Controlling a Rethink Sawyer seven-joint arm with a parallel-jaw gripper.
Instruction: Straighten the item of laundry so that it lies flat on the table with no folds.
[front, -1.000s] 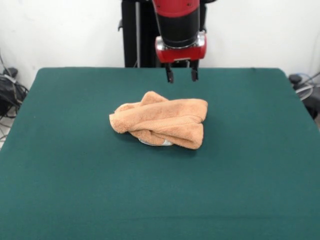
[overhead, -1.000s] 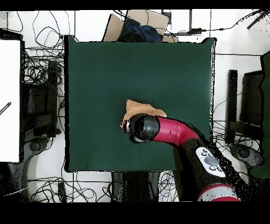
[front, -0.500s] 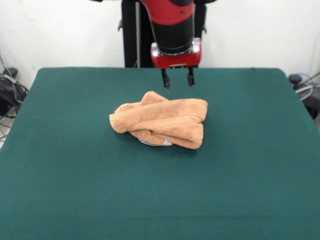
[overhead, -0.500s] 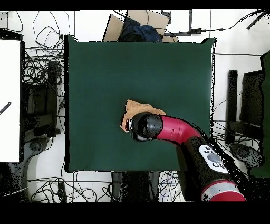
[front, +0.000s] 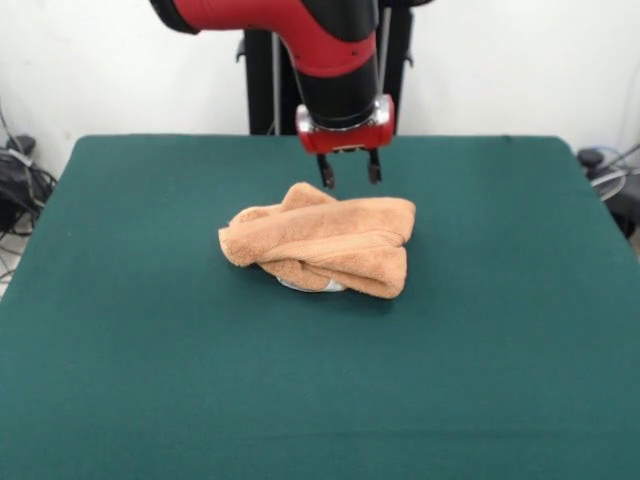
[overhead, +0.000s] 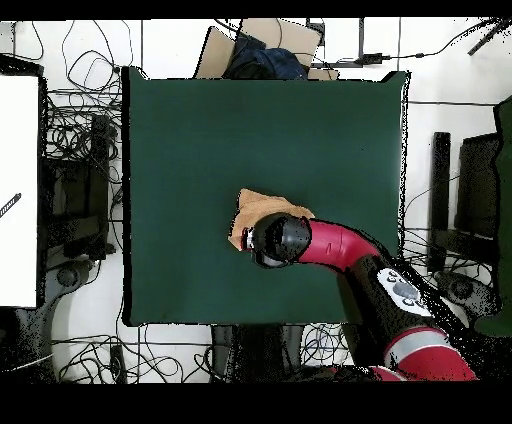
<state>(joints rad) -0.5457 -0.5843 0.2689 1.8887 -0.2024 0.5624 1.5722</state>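
Observation:
The item of laundry (front: 320, 243) is an orange-tan towel, folded over itself into a thick bundle near the middle of the green table (front: 150, 350). A bit of white shows under its front edge. My gripper (front: 349, 181) hangs open just above the towel's far edge, its two dark fingers apart and nothing between them. In the overhead view the arm's head covers much of the towel (overhead: 256, 208); only its far part shows on the table (overhead: 200, 130), and the gripper itself is hidden there.
Cables and dark equipment (front: 20, 180) lie beside the table's left side, more cables (front: 610, 175) at the right. In the overhead view a cardboard box (overhead: 262, 45) sits beyond the far edge and a white surface (overhead: 18, 190) stands at the left.
The gripper has come down and slightly left in the front view, from well above the table's far part to just over the towel's far edge. The towel has not moved.

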